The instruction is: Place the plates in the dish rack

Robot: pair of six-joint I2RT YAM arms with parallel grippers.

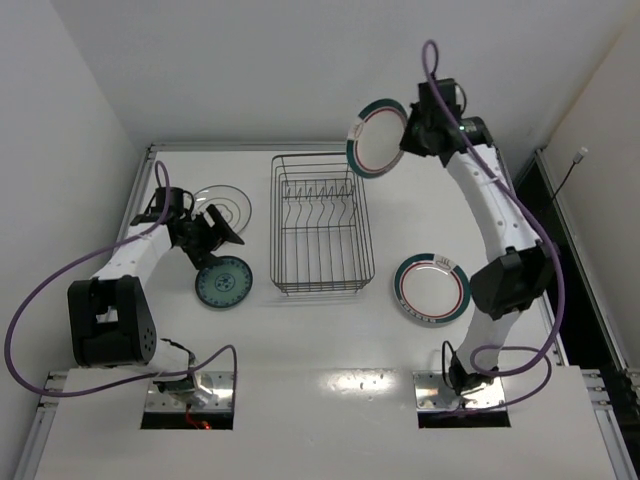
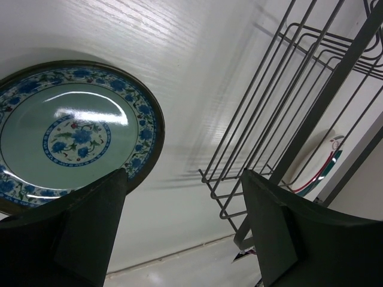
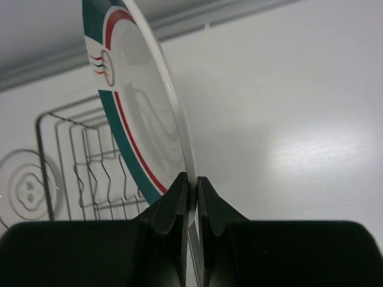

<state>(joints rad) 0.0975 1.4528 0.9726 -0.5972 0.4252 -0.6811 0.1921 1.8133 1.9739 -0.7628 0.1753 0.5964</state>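
Plate [image 3: 139, 116] — round, glossy, green-banded

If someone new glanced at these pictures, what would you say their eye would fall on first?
The right gripper pinches a white plate with a green-and-red rim on edge, raised in the air by the far right corner of the wire rack. On the left, the left gripper hangs open just beside a blue-flowered teal plate lying flat on the table.
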